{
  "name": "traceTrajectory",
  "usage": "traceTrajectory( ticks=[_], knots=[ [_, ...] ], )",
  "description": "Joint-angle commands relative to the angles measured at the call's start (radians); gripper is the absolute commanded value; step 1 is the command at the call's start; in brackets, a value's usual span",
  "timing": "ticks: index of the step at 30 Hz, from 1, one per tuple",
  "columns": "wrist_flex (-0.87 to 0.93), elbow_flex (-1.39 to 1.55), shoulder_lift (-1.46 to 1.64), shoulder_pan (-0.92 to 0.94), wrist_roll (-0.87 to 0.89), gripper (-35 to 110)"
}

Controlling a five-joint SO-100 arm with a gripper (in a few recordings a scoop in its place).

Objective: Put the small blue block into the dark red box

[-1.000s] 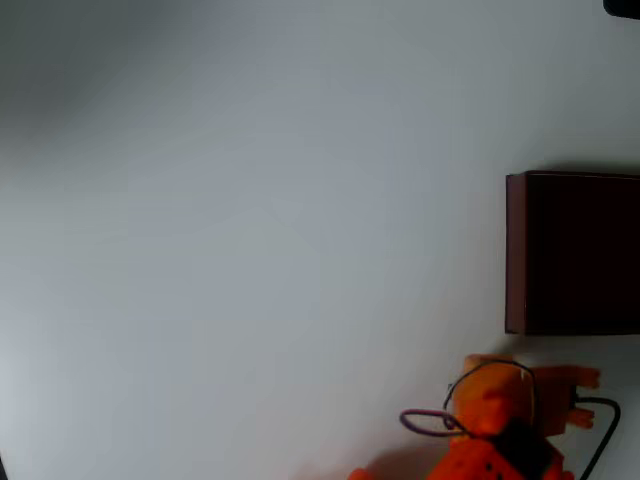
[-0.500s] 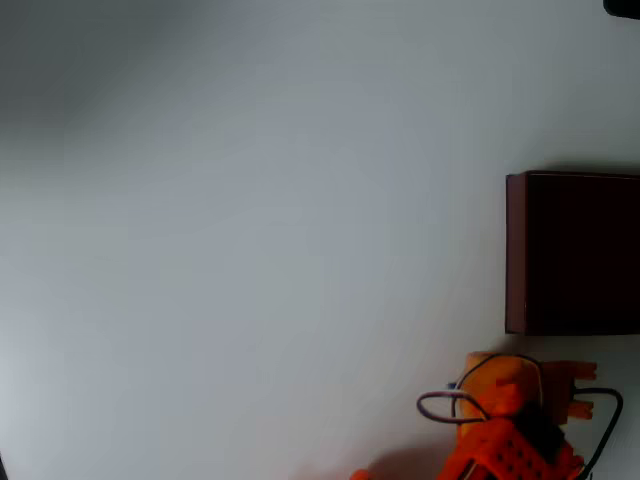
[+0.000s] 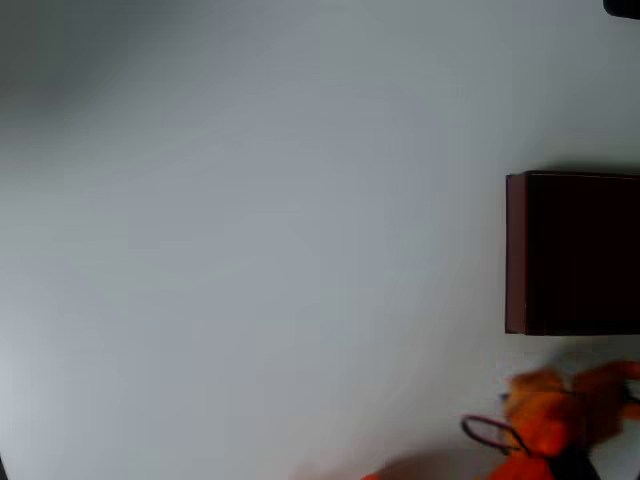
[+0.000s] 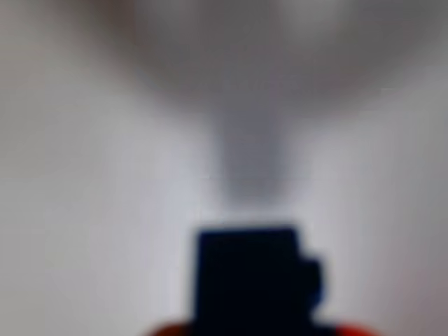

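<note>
Gripper (image 3: 600,385) state is something we are partly inferring: in the wrist view a dark blue shape, which we are taking to be the small blue block (image 4: 252,276), is sitting right between two orange edges at the bottom of the picture, so we are judging the jaws to be clamped on it, though the blur is keeping us from seeing the contact itself.

Over the last second, in the overhead view, the orange arm (image 3: 550,420) is sliding rightward, smearing as it goes. We are reading this as the carry phase, with the arm swinging round below the dark red box (image 3: 515,255) rather than directly onto it. It is not over the opening yet; it is hanging just beside the box's near wall, with bare white table (image 3: 250,250) between them.

We are seeing nothing inside the box: its interior is reading as very dark and uniform, and part of it is running off the right edge of the overhead view, so we cannot speak for that part. The block is not in it yet.
</note>
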Motion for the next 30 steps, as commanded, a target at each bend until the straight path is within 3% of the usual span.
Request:
traceTrajectory(
  ticks=[1, 4, 17, 20, 24, 30],
  knots=[
    [0.037, -0.144, 0.118, 0.052, -0.204, 0],
    [0.037, -0.252, 0.138, 0.037, -0.318, 0],
    [-0.175, -0.319, -0.183, -0.264, -0.36, 0],
    [-0.21, -0.413, -0.345, -0.262, -0.439, 1],
    [-0.117, -0.609, -0.525, -0.258, -0.537, 23],
    [-0.109, -0.641, -0.433, -0.261, -0.836, 23]
  ],
)
